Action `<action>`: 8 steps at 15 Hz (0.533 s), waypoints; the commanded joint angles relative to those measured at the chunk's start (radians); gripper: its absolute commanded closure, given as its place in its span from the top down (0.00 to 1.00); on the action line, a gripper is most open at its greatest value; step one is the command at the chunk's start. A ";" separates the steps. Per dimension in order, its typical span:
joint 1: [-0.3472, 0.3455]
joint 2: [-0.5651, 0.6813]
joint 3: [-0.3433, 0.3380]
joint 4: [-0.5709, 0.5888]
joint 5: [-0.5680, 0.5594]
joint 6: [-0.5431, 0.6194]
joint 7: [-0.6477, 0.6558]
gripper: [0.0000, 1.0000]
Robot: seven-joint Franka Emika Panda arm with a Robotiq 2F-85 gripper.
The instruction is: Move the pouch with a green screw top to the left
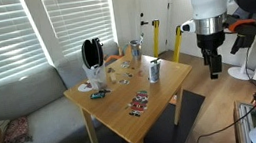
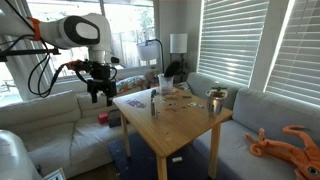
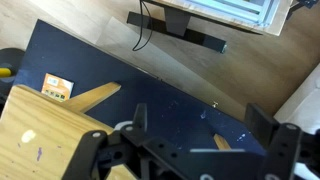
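The Robotiq gripper (image 1: 214, 67) hangs beside the wooden table (image 1: 175, 80), jaws spread wide and holding nothing, over the dark-blue rug (image 3: 180, 80). At its 9 o'clock in an exterior view stands the pouch with a green screw top (image 1: 154, 71), upright near the table's edge, well apart from the gripper. Likely light and soft, it would crumple under a hard squeeze; a gentle pinch across the body below the cap looks safest.

Pale smooth wooden table (image 1: 167, 92); shiny metal cup (image 2: 214, 100); grey cloth sofa (image 1: 11, 103); matt dark rug (image 3: 180, 82)
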 commanded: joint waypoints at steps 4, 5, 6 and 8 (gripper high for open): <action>0.005 0.001 -0.004 0.002 -0.002 -0.002 0.002 1.00; 0.005 0.001 -0.004 0.002 -0.002 -0.002 0.002 1.00; 0.003 -0.005 -0.002 0.004 -0.076 0.031 -0.049 1.00; -0.015 0.005 -0.017 0.029 -0.175 0.058 -0.084 1.00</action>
